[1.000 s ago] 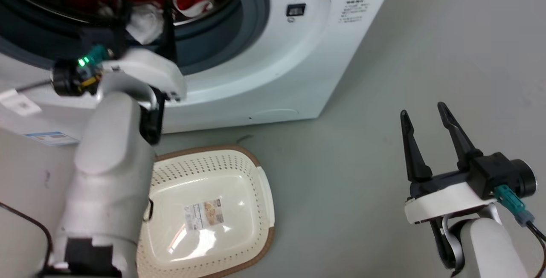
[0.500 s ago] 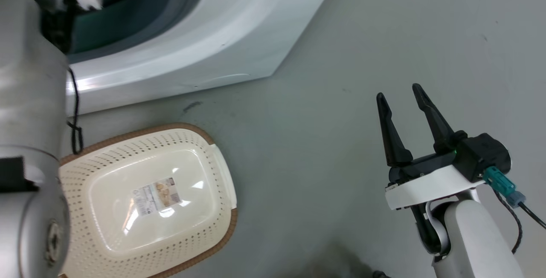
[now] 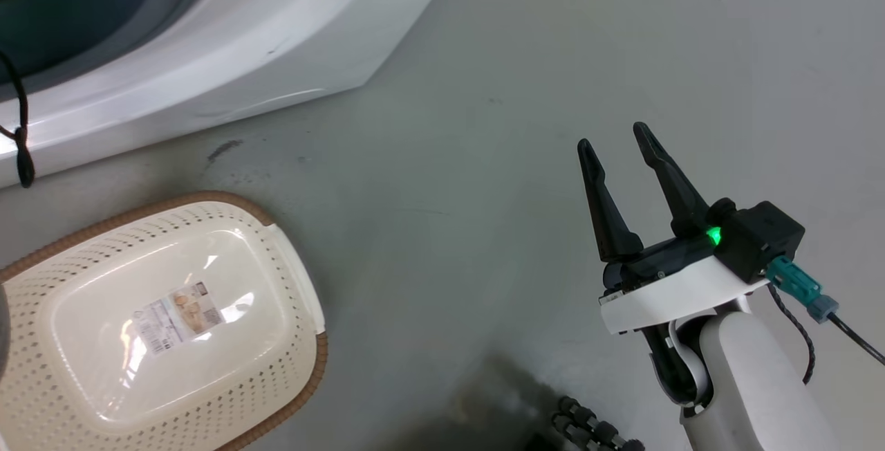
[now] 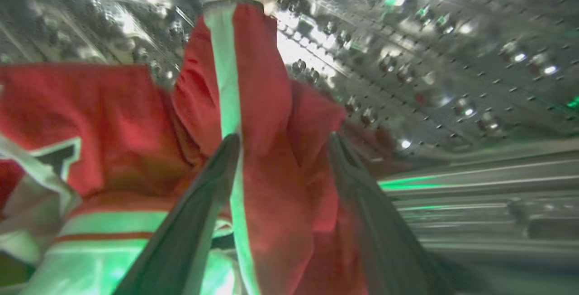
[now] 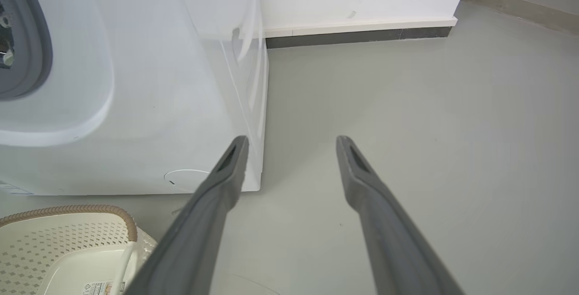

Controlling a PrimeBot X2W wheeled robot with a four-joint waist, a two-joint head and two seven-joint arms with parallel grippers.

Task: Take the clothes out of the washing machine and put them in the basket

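The left gripper (image 4: 281,143) is inside the washing machine (image 3: 276,43). It is spread wide, with a standing fold of the clothes (image 4: 267,195), red with a white stripe, between its fingers (image 4: 203,204). Blur hides whether either finger touches the cloth. More red fabric lies to its left, and the steel drum (image 4: 452,82) curves beyond.

It would do best to push deeper before closing, so the pinch gathers a thick bunch.

The right gripper (image 3: 612,136) hangs wide and empty. The bare basket (image 3: 104,240) sits well off to its left.
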